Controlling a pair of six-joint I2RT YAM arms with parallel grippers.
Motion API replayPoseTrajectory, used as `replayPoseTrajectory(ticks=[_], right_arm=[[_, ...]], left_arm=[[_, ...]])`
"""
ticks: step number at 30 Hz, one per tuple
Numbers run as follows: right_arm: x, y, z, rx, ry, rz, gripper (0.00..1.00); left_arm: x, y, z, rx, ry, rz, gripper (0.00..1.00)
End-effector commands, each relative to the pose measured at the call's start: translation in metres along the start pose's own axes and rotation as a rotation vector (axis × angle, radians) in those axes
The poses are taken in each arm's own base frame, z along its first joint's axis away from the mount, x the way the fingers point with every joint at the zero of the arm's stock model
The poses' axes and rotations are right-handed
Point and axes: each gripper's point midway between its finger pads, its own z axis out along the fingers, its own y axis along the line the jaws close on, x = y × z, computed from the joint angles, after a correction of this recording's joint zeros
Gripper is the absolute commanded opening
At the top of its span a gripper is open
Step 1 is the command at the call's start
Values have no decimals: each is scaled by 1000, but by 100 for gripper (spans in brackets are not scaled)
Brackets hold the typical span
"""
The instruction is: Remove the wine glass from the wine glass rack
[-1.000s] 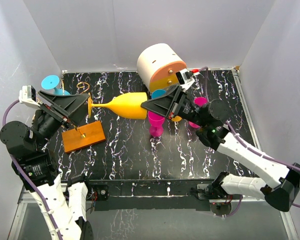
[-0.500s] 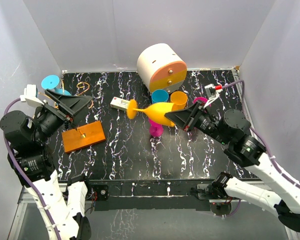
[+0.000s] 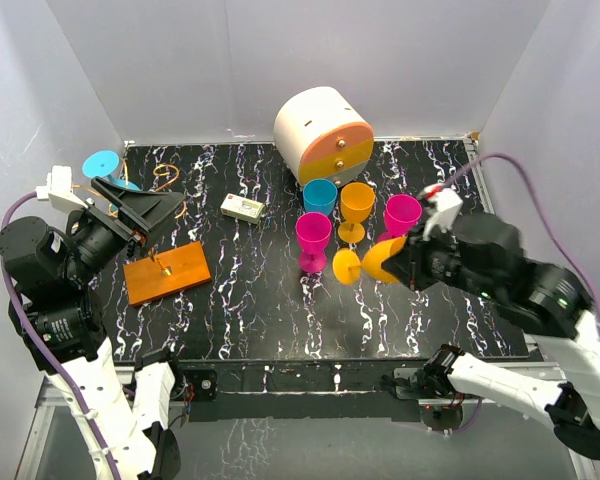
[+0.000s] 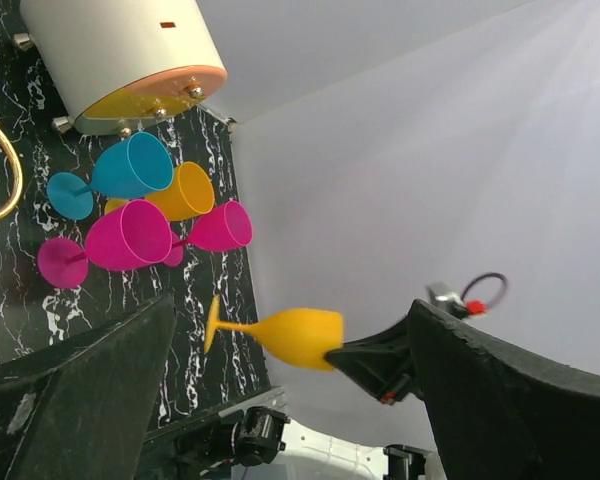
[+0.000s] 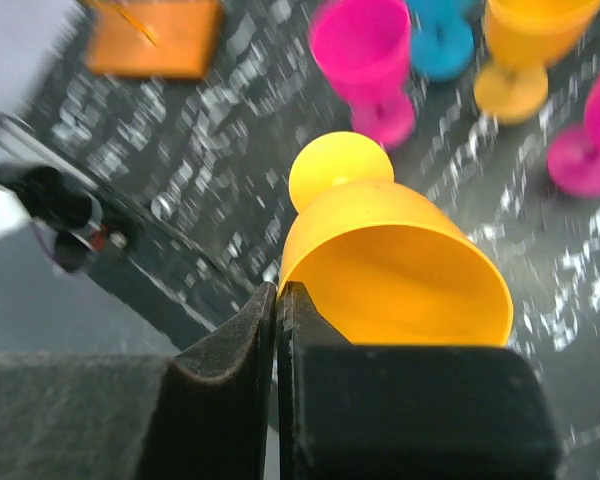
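Observation:
My right gripper [image 3: 405,262] is shut on the rim of a yellow wine glass [image 3: 365,263] and holds it on its side above the table, foot pointing left. The glass fills the right wrist view [image 5: 390,260] and shows in the left wrist view [image 4: 285,335]. The wine glass rack [image 3: 167,270], an orange base plate with a thin post, stands at the left, also seen blurred in the right wrist view [image 5: 160,38]. Golden wire loops form its top. My left gripper [image 3: 170,207] is open and empty above the rack.
A white-and-orange round drawer cabinet [image 3: 322,133] stands at the back. Blue [image 3: 320,196], orange [image 3: 357,208] and two magenta glasses [image 3: 313,240] [image 3: 401,216] stand mid-table. A small white box [image 3: 243,208] and a blue glass [image 3: 104,166] are at the left.
My right gripper has carried the yellow wine glass away from the rack, rightward and toward the near edge, past the standing glasses. My left gripper has stayed above the rack.

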Motion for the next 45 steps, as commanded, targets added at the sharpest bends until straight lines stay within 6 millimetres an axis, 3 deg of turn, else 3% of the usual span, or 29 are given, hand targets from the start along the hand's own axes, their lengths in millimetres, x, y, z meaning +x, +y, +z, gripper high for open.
replayPoseTrajectory(ticks=[1,6,9,15,20,33,45], right_arm=[[68,-32,24,194,367,13,0],[53,-55,47,352,310,8,0],[39,-65,74,414,248,-16,0],[21,-65,124,426,201,-75,0],[23,-70,148,435,245,-122,0],[58,-80,179,377,340,-119,0],[68,-95,188,414,374,-129,0]], left_arm=[[4,-2,-1,3,24,-18,99],[5,-10,-5,16,26,-5,99],[7,-12,-7,16,28,-2,99],[9,-21,-12,15,37,13,99],[9,-20,-12,2,36,12,99],[9,-21,-13,2,26,-1,99],[13,-20,-17,-15,25,5,99]])
